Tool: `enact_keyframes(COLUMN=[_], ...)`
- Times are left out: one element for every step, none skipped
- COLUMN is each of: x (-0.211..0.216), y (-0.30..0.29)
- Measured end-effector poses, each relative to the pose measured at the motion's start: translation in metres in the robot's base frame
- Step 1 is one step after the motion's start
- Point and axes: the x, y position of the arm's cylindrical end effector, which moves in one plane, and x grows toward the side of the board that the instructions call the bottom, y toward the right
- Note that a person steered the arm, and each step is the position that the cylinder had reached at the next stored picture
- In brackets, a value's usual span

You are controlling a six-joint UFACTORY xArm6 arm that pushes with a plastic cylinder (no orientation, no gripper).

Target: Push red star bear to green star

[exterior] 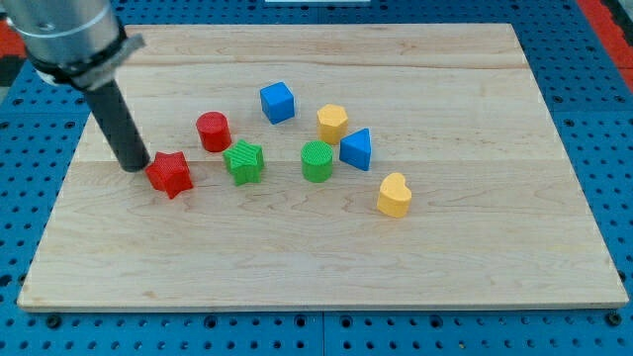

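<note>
Camera view, the only one, looks down at a slant on a pale wooden board lying on a blue perforated base. From the view's top left corner the arm's grey housing comes in, and the straight dark rod runs down from it toward the board's left edge. I carry no pincer at all, so there is nothing to call wide, narrow or holding; the rod simply ends in my tip, which sits on the wood just at the left side of the red star, touching it or very nearly so; I cannot tell which.

That red star lies in the left half of the board, about midway between the top and bottom edges. The green star lies to its right, near but apart, with a strip of bare wood between them. A red cylinder stands just above the gap between the two stars. Further toward the top edge sits a blue cube, with a yellow hexagonal block to its right. A green cylinder stands near the board's middle, with a blue triangular block close beside it on the right. A yellow heart lies lowest, toward the right and the bottom edge, well apart from the stars
</note>
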Motion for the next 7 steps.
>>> enact_keyframes(x=[-0.021,-0.022,-0.022,-0.022,-0.022,-0.022,-0.022], y=[-0.032,-0.047,-0.051,-0.055,-0.064,-0.077,-0.08])
